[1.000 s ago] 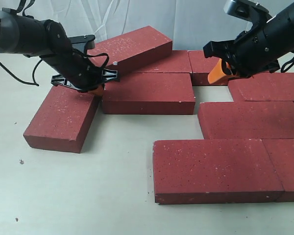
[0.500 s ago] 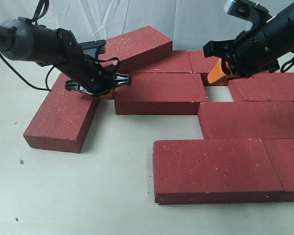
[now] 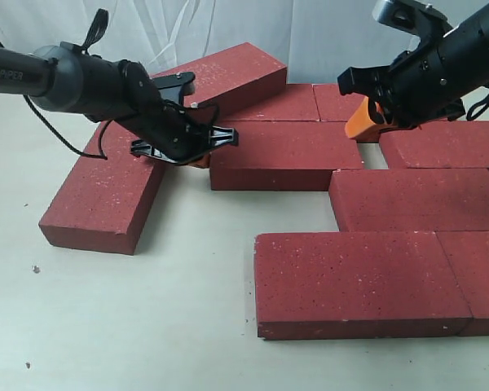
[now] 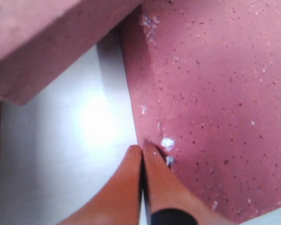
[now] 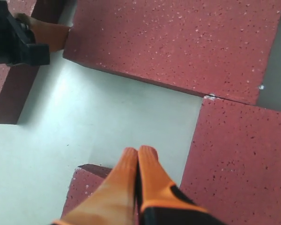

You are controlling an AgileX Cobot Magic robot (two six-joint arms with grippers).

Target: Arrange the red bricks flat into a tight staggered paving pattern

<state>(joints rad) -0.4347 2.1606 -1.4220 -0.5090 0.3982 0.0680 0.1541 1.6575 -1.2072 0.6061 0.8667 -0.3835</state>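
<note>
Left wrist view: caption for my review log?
Shut left gripper butts orange tips against a rough dark-red rectangular brick on pale tabletop.

Bright, even light; left wrist view blurred, with glare.

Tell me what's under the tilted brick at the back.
The tilted brick seems propped on a flat back-row brick at one end; the left gripper hides its other end's support.

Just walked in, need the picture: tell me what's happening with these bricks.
The left gripper, shut, is shoving a red brick end-on to the right, toward the paved rows. The right gripper, also shut and empty, hovers above them. A skewed brick on the left and a tilted brick at the back are unplaced.
</note>
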